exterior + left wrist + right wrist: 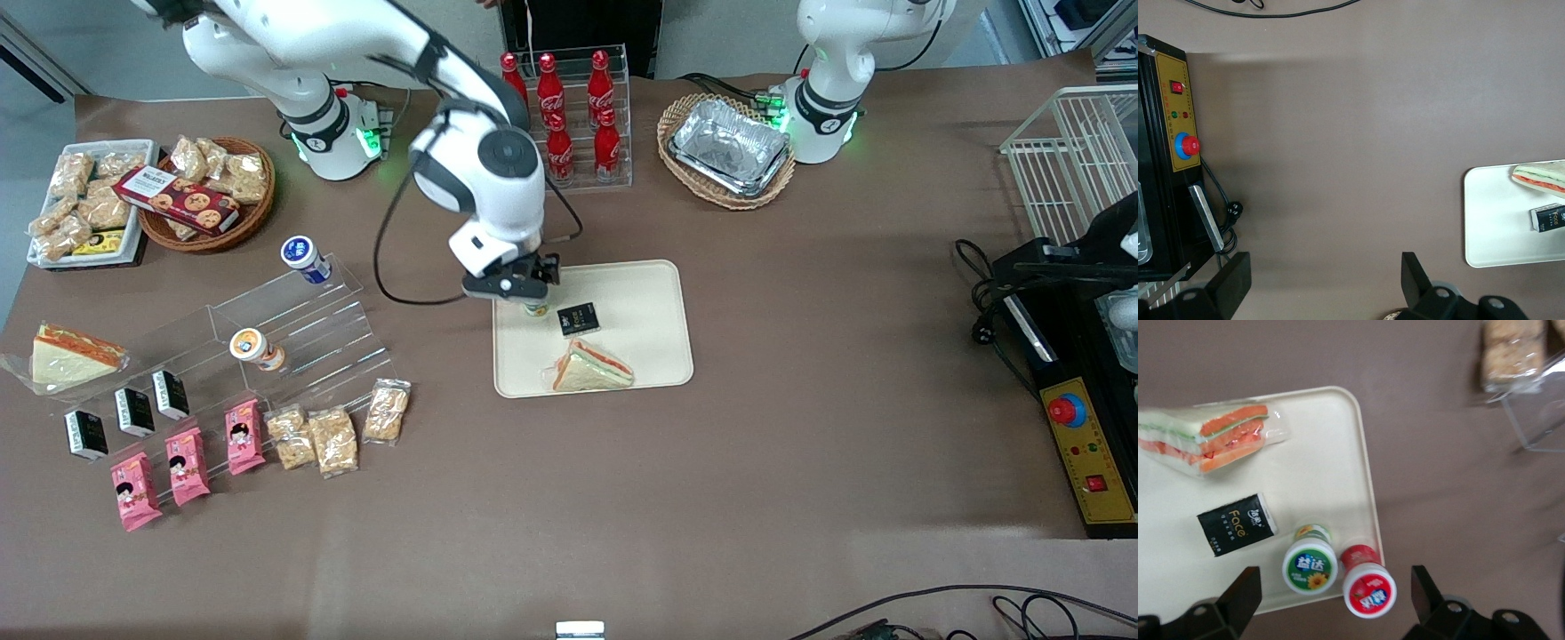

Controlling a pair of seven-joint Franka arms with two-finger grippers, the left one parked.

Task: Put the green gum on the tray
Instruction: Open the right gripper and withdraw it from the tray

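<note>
standing upright on the cream tray (1338, 427) near its rim, beside a red-lidded bottle (1369, 589) and a black packet (1237, 524), the green gum (1310, 565) appears placed; the gripper (516, 286) is held above it, fingers spread wide and empty; only withdrawal seems left

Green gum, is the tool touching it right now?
Apart. The right wrist view shows the open tool above the tray, its fingers well above the gum.
</note>
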